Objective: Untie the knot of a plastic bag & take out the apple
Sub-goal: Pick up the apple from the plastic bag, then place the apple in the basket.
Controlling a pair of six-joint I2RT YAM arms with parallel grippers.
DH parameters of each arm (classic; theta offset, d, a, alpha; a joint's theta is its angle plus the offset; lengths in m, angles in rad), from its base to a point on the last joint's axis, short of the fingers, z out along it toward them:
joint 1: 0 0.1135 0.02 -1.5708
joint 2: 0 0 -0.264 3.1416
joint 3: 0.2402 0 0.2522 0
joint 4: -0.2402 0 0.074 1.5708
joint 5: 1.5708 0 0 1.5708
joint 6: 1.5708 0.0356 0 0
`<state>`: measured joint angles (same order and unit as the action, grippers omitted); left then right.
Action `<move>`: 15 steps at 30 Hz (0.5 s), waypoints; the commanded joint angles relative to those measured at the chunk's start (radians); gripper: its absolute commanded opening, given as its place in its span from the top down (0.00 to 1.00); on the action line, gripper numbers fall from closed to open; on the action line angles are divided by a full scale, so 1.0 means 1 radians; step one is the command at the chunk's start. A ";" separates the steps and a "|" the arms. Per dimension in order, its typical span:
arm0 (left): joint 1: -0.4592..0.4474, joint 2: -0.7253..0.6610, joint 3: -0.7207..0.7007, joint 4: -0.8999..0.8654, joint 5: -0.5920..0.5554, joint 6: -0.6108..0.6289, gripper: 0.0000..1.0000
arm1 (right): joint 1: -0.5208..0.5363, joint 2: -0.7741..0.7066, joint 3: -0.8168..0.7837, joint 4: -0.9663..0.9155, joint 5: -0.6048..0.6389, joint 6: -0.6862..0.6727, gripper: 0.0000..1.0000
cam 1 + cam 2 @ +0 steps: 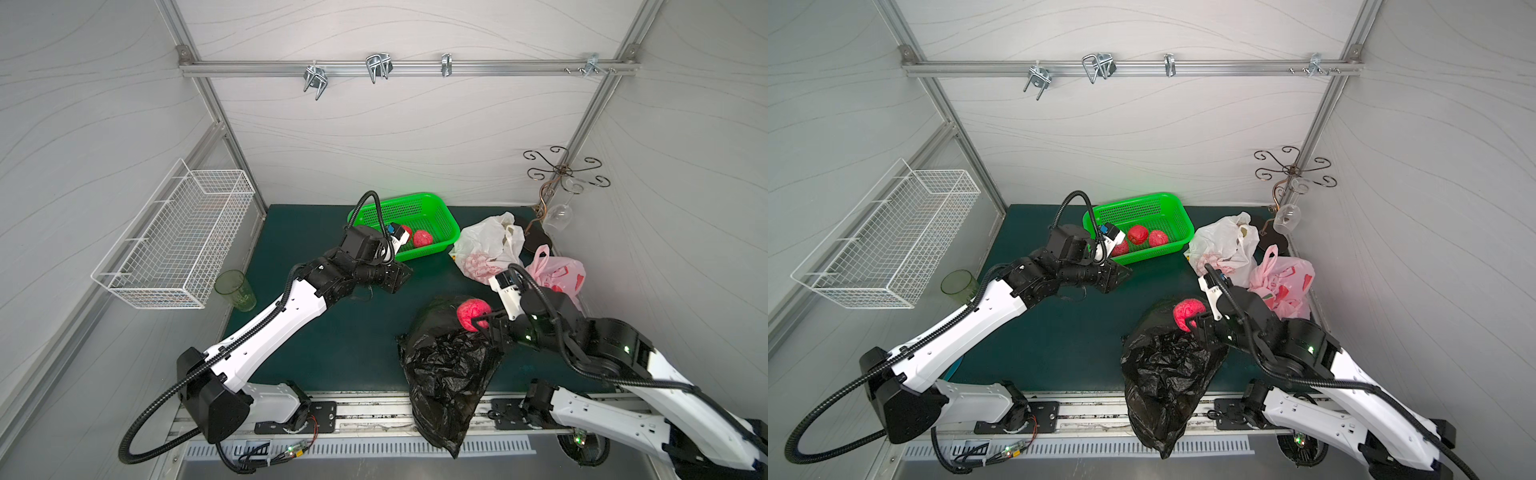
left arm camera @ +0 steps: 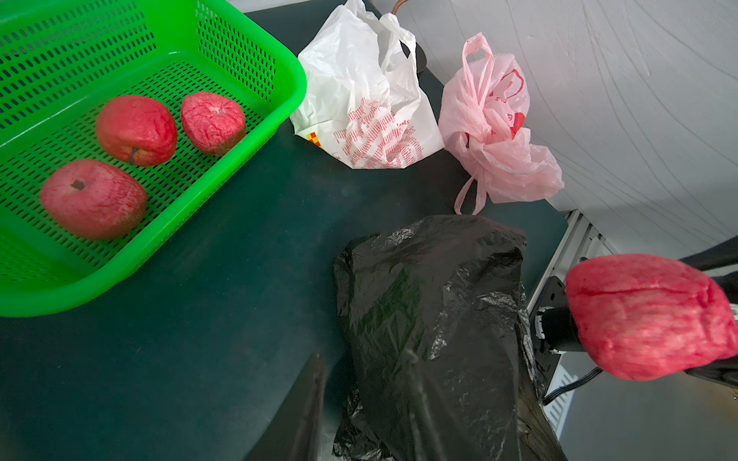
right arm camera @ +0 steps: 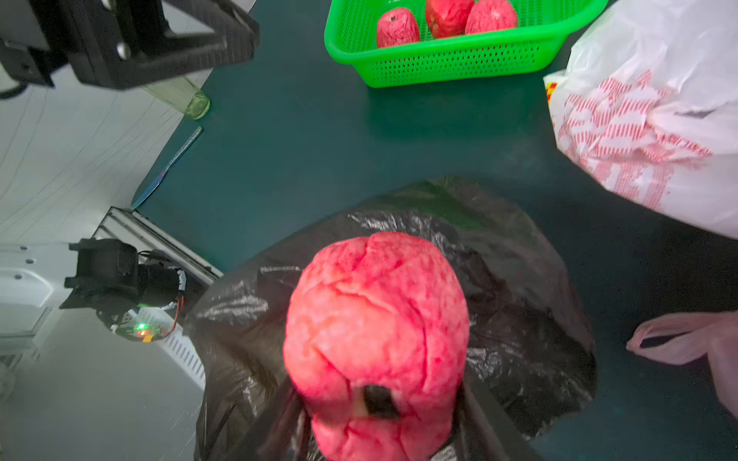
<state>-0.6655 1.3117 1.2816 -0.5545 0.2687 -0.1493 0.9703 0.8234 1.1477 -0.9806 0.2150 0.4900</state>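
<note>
Three other apples (image 2: 135, 129) show in the green basket (image 2: 279, 99) from your left wrist; a top view gives two. Your right fingers (image 1: 482, 319) clamp the apple (image 3: 375, 319) above the black bag (image 1: 449, 374). Left fingers (image 2: 307, 399) apart, empty, over the counter (image 1: 311, 332).

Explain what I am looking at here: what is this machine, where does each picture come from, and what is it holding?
These are two robot arms mounted at a table's front edge, each ending in a two-fingered gripper. Two pictures look down on the whole scene from one overhead camera pair; the other two come from cameras on the wrists. On the dark green mat lie a crumpled black bag, a white bag, a pink bag, a green basket with three apples, and, at its edge, a green cup. The right gripper is shut on a red apple, held above the black bag. The left gripper is open and empty, near the basket.
</note>
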 commanded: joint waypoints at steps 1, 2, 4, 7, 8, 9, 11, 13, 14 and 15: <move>0.006 -0.026 0.004 0.044 -0.019 0.019 0.64 | -0.072 0.114 0.080 0.097 -0.009 -0.115 0.51; 0.006 -0.025 0.003 0.047 -0.019 0.019 0.64 | -0.103 0.154 0.103 0.119 -0.031 -0.132 0.51; 0.006 -0.025 -0.001 0.049 -0.016 0.019 0.64 | -0.165 0.228 0.140 0.163 -0.087 -0.155 0.51; 0.006 -0.020 0.004 0.044 -0.013 0.019 0.64 | -0.250 0.357 0.196 0.235 -0.167 -0.168 0.51; 0.006 -0.020 0.005 0.044 -0.011 0.019 0.64 | -0.277 0.405 0.218 0.265 -0.187 -0.171 0.51; 0.006 -0.023 0.004 0.045 -0.011 0.019 0.64 | -0.298 0.451 0.240 0.294 -0.193 -0.169 0.51; 0.006 -0.030 0.005 0.043 -0.015 0.022 0.64 | -0.332 0.553 0.298 0.342 -0.190 -0.172 0.51; 0.006 -0.038 0.004 0.041 -0.023 0.025 0.63 | -0.363 0.655 0.381 0.372 -0.180 -0.175 0.51; 0.006 -0.041 0.005 0.041 -0.026 0.025 0.63 | -0.382 0.716 0.427 0.390 -0.184 -0.176 0.51; 0.007 -0.045 0.005 0.040 -0.027 0.025 0.63 | -0.401 0.771 0.469 0.400 -0.194 -0.168 0.51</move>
<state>-0.6655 1.2980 1.2812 -0.5499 0.2573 -0.1421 0.6106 1.4990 1.5295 -0.6773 0.0517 0.3405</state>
